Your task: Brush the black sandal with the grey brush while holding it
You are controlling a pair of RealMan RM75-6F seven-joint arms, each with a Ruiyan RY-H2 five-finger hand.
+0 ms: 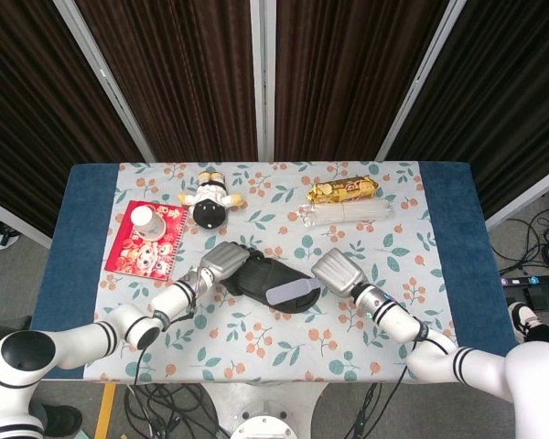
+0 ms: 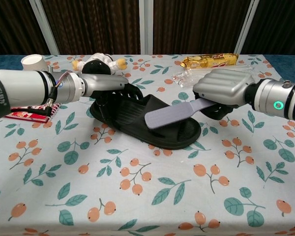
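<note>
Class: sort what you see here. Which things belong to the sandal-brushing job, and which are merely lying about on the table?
In the job: black sandal, grey brush, left hand, right hand.

Lying about: doll, red booklet, white cup, biscuit packet, clear plastic bag.

Sandal [image 2: 142, 120] mid-table; brush [image 2: 169, 114] over its right half; doll [image 1: 209, 198] behind; booklet [image 1: 146, 240] far left.

Black sandal [image 2: 142, 123]: slide type, sole down on the table [image 2: 152, 206] near its middle, toe end toward the right edge, heel end toward the left. Grey brush [image 2: 169, 113]: long flat back up, head over the sandal's front strap, handle running right and up. Bristles hidden underneath.
</note>
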